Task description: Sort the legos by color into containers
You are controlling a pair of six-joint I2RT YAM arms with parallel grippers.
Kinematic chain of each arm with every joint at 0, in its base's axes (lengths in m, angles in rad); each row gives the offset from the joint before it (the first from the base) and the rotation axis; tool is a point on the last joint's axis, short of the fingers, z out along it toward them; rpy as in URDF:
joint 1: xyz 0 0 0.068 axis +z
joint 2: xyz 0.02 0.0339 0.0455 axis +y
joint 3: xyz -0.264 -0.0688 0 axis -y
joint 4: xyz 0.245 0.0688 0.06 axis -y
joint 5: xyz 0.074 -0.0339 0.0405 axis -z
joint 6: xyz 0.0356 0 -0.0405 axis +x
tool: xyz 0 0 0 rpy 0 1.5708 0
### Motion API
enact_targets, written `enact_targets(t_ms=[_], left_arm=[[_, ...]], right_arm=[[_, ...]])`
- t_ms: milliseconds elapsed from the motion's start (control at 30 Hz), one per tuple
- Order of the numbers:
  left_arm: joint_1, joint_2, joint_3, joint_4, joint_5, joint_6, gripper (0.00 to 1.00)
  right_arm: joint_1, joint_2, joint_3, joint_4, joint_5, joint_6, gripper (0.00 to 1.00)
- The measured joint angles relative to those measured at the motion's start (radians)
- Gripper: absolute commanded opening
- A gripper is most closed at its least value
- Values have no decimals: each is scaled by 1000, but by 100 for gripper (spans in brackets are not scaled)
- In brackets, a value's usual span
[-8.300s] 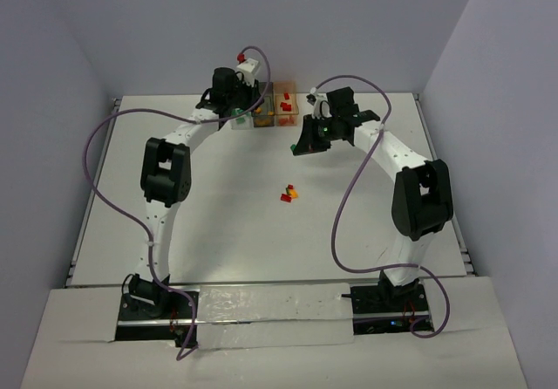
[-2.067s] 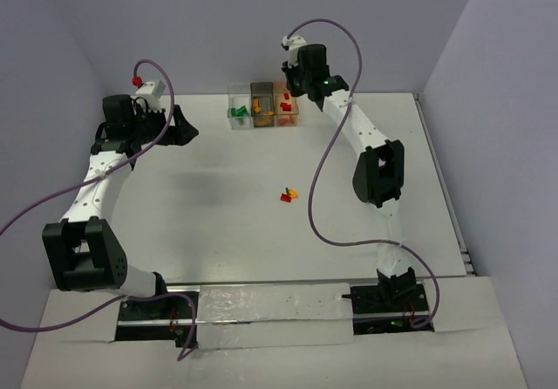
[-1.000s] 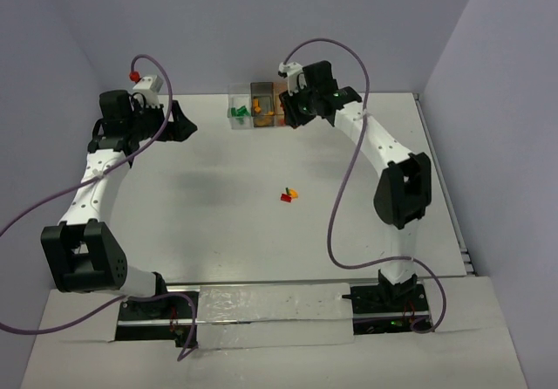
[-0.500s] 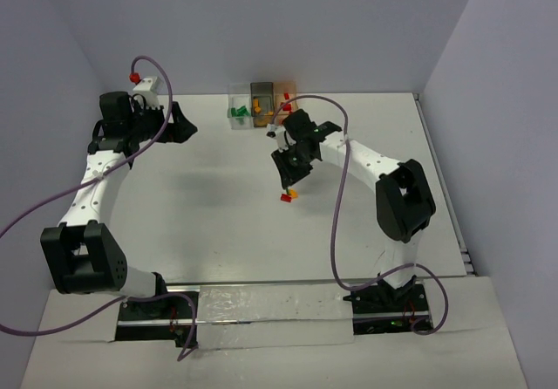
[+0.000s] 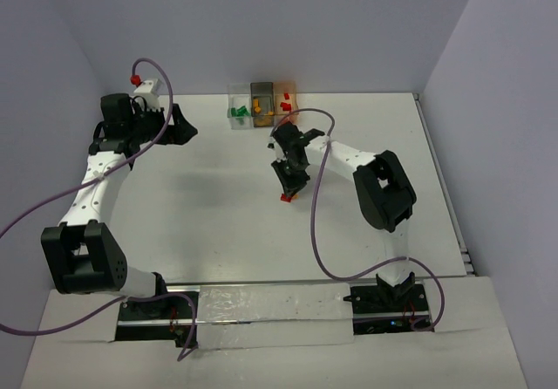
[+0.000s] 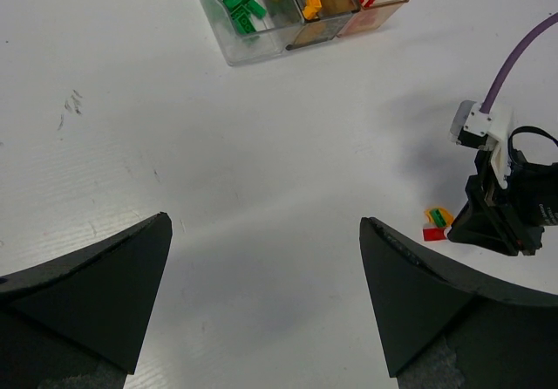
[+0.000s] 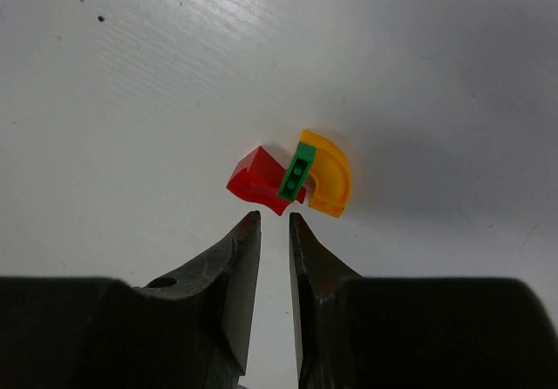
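Three loose legos lie touching on the table: a red one [image 7: 255, 178], a small green one [image 7: 297, 171] leaning across it, and a curved orange-yellow one [image 7: 329, 173]. My right gripper [image 7: 274, 217] hovers just short of them, open by only a narrow gap, nothing between its fingers. From above, the right gripper [image 5: 289, 187] stands over the legos [image 5: 285, 197]. The containers sit in a row at the back: clear [image 5: 237, 114] with green legos, smoky grey [image 5: 261, 108] with orange ones, orange-tinted [image 5: 285, 103] with red ones. My left gripper [image 5: 188, 126] is wide open, far left.
The left wrist view shows the containers [image 6: 301, 14] at its top edge and the right gripper [image 6: 501, 219] by the loose legos [image 6: 435, 224]. Purple cables loop over both arms. The walls stand close behind the containers.
The right arm swung from the orange-tinted container down to the loose legos at mid-table, its jaws opening slightly. The left arm has moved to the far left and opened.
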Motion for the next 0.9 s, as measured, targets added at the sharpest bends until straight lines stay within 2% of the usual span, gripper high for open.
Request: enact_targets(t_ms=[733, 900], left_arm=[[0, -1, -15, 0, -11, 0, 99], [0, -1, -15, 0, -11, 0, 99]], right_arm=[[-32, 70, 69, -3, 8, 28, 28], [-32, 73, 70, -3, 7, 29, 19]])
